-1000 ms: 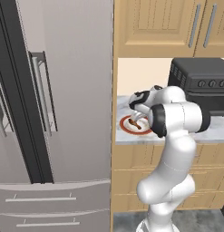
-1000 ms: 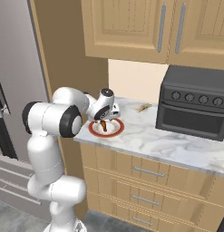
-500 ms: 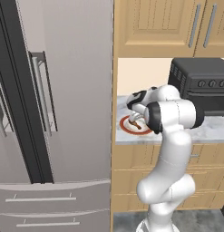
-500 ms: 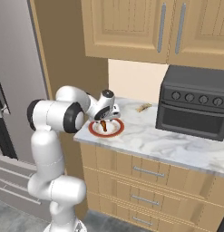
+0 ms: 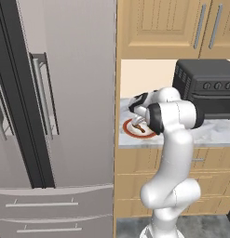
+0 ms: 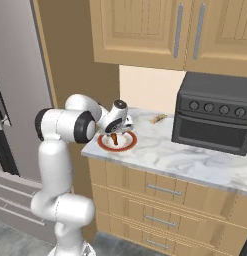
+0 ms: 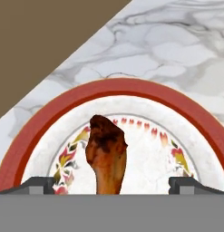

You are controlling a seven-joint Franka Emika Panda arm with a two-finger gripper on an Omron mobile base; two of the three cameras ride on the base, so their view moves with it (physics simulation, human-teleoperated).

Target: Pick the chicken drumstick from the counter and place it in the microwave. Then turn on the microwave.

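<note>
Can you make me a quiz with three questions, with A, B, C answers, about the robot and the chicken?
1. Where does the chicken drumstick lie?
A. on the plate
B. in the toaster oven
C. on the floor

2. What colour is the plate's rim?
A. blue
B. red
C. green

3. How are the gripper fingers?
A. shut on the drumstick
B. open, one on each side of it
C. holding a spoon

Answers:
1 A, the hand view shows it in the middle of the plate on the counter.
2 B, a red band rings the plate.
3 B, both tips stand wide apart with gaps beside the drumstick.
</note>
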